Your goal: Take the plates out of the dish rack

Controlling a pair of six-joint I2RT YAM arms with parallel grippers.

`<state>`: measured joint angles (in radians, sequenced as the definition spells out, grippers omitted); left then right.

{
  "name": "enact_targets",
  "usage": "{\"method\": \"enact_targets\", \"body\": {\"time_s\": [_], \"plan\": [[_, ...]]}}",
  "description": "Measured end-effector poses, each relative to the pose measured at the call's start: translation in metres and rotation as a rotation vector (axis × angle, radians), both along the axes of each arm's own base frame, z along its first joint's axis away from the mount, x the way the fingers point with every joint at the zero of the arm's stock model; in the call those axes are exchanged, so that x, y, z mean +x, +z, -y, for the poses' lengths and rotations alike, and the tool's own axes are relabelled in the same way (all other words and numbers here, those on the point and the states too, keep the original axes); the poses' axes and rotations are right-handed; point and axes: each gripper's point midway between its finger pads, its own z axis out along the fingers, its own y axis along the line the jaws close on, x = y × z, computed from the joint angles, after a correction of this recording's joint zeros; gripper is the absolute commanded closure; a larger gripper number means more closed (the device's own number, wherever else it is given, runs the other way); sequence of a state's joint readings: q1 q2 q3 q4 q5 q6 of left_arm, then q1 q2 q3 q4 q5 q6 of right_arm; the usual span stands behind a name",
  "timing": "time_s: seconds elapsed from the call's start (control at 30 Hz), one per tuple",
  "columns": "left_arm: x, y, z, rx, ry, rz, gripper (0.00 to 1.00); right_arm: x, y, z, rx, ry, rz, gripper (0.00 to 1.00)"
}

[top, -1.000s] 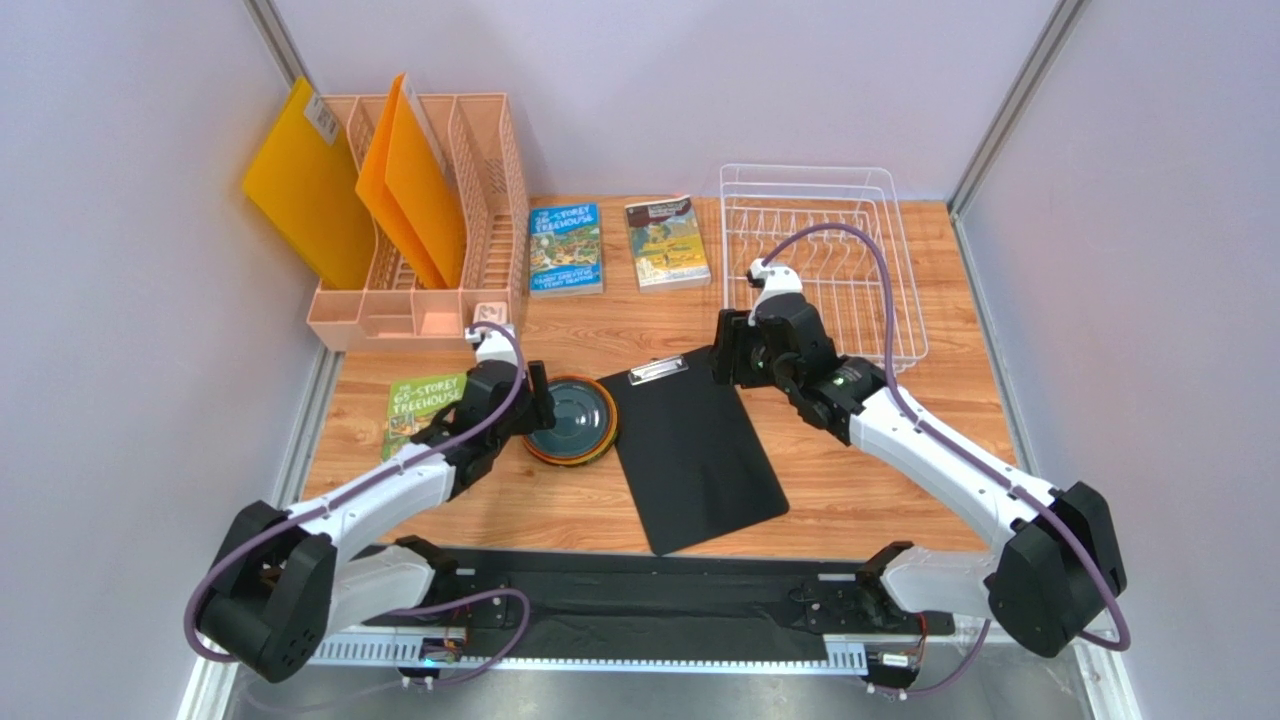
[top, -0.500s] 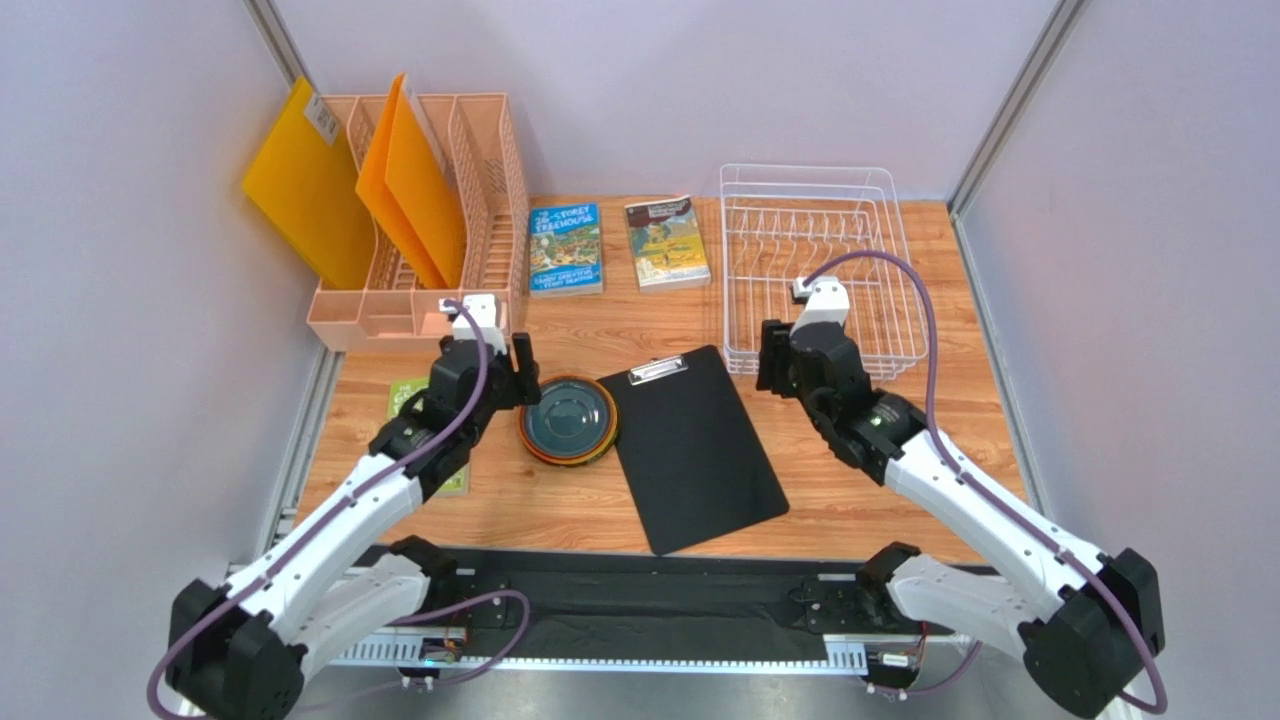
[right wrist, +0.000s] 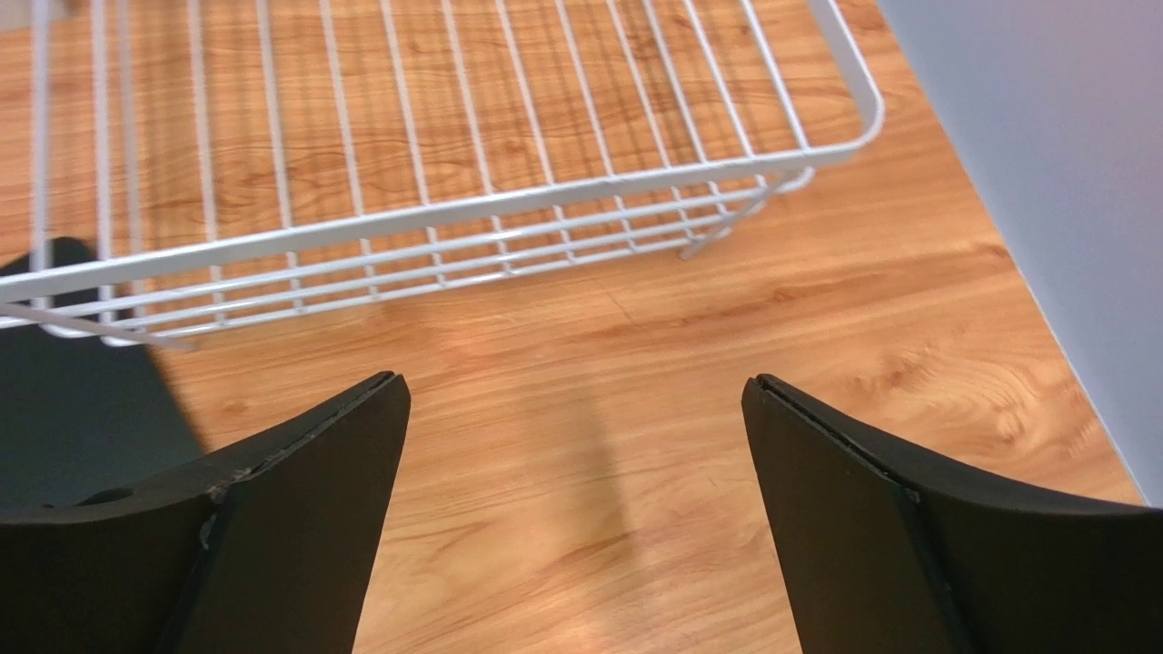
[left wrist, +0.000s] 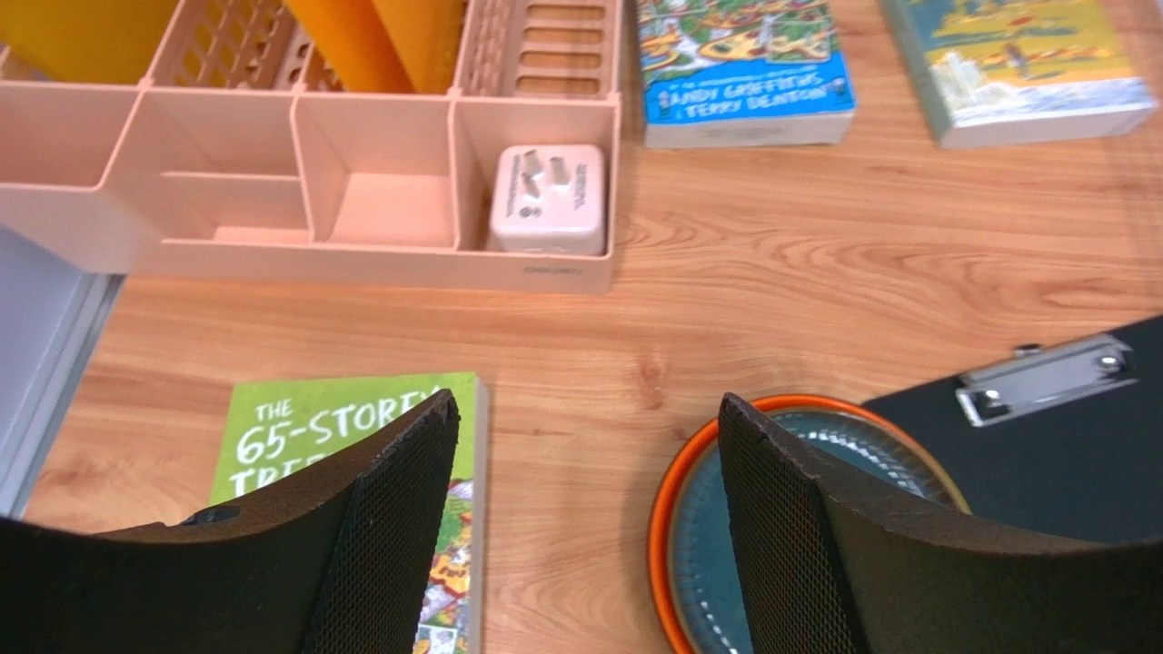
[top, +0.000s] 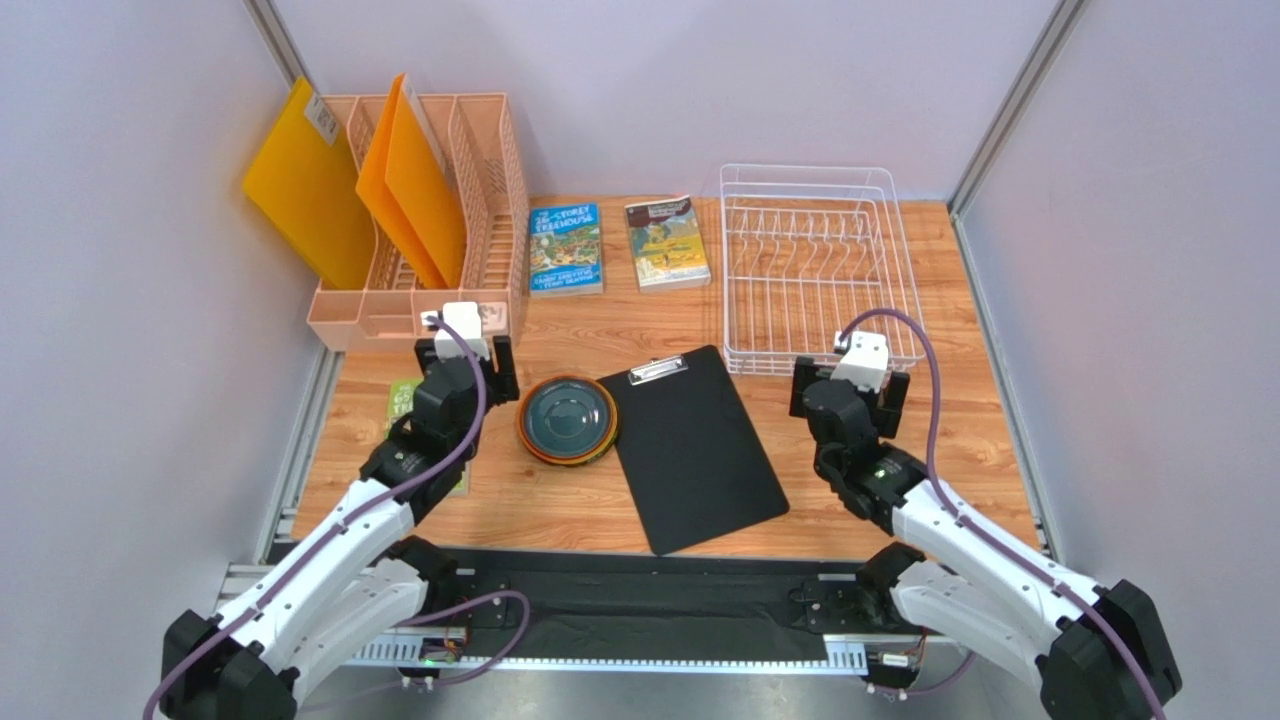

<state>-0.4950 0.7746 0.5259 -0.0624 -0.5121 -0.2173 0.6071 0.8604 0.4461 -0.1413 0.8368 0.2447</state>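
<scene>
The left arm has risen and the right arm has drawn back toward the near edge since the earlier frame. The left gripper (left wrist: 587,409) and right gripper (right wrist: 573,388) both stand apart, holding nothing. The dish rack (top: 806,170) at the far right corner shows no plates. The plates (top: 568,420) sit stacked left of centre beside the clipboard (top: 694,447). Unloading looks finished.
</scene>
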Motion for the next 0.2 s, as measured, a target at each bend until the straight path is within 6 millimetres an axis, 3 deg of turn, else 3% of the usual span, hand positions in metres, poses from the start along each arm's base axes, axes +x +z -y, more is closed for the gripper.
{"method": "enact_targets", "body": {"time_s": [0.1,0.2], "plan": [[0.0,-0.016,-0.007,0.033,0.036,-0.027,0.25,-0.005,-0.008,0.011,-0.017,-0.057,0.0,0.0],[-0.003,-0.031,-0.014,0.062,0.061,-0.055,0.23,-0.006,-0.001,0.017,-0.011,-0.097,0.038,0.0]]}}
